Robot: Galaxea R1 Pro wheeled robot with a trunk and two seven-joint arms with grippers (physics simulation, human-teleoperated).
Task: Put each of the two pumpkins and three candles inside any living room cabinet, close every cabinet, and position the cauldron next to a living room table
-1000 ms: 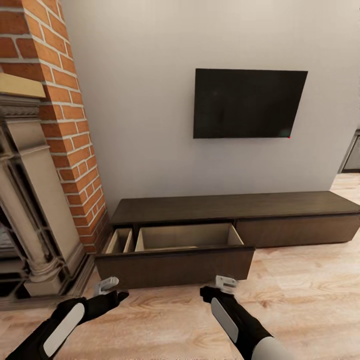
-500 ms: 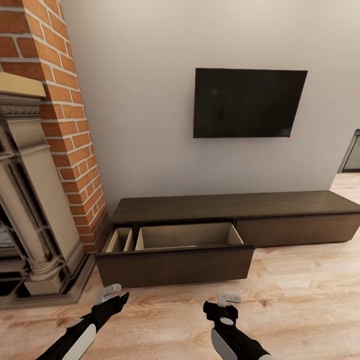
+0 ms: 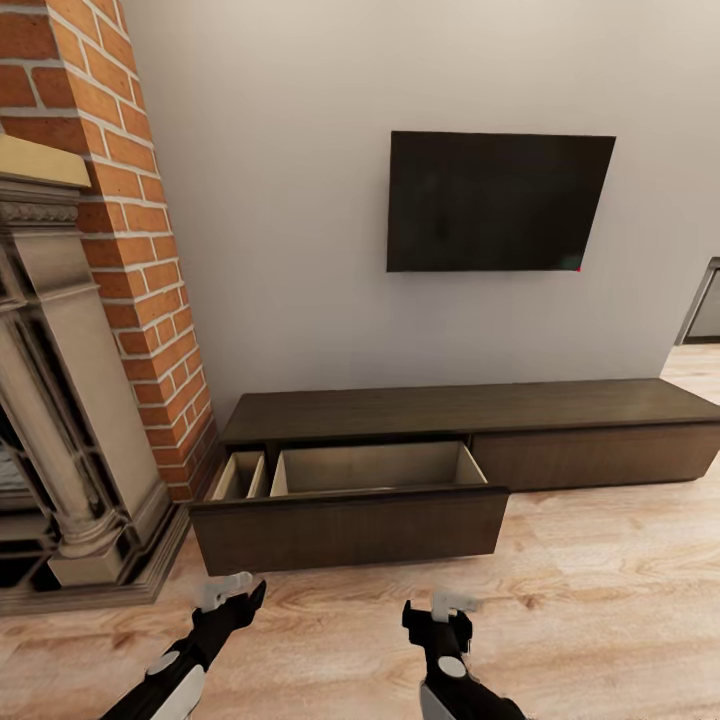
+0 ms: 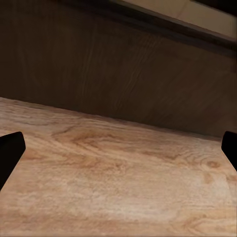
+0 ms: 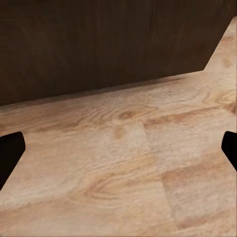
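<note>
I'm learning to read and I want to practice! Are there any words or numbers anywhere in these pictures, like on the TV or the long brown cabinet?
There are none to read.
The TV screen is dark and blank, with just a tiny red light at its lower corner.
The cabinet and its open drawer carry no labels.
The brick fireplace and the wood floor show no writing either.
</note>
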